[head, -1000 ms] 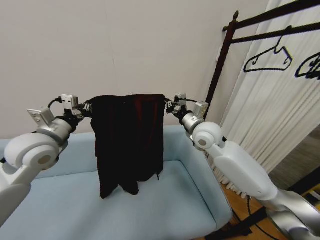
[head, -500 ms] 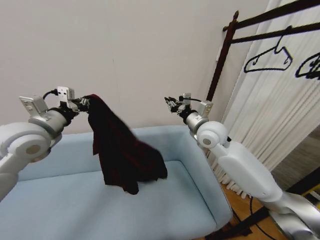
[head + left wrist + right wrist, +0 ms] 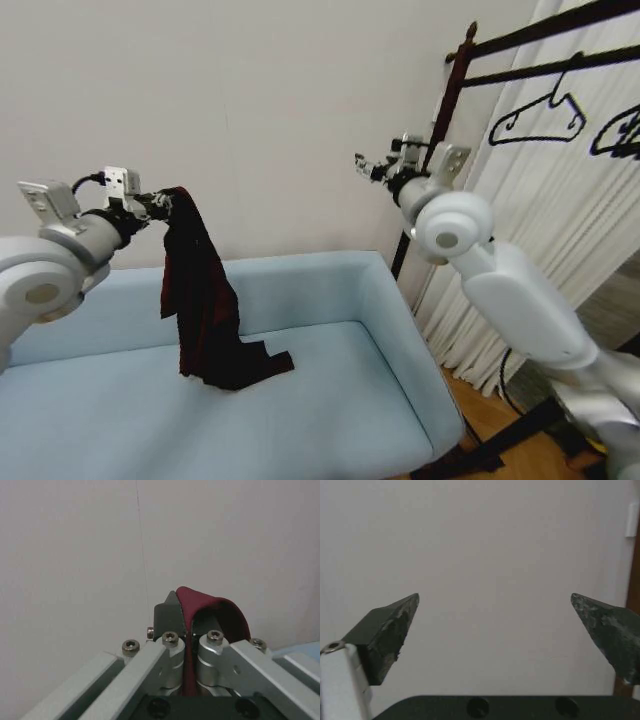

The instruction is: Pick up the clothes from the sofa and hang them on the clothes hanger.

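A dark red garment [image 3: 203,310] hangs from my left gripper [image 3: 162,205], which is shut on its top corner above the sofa's left half; the lower end trails onto the light blue sofa [image 3: 330,400] seat. In the left wrist view the cloth [image 3: 215,607] is folded over and pinched between the fingers. My right gripper [image 3: 368,164] is raised near the dark wooden clothes rack [image 3: 452,80], open and holding nothing. The right wrist view shows its two fingertips [image 3: 390,630] wide apart against the wall. Black hangers [image 3: 538,115] hang from the rack's rail.
A pale wall stands behind the sofa. White curtains [image 3: 560,230] hang at the right behind the rack. Wooden floor [image 3: 500,430] and the rack's dark base lie at the lower right, beside the sofa's right end.
My right gripper let go of the garment and swung right toward the rack. The cloth dropped from spread-out to hanging from the left gripper alone, which shifted left.
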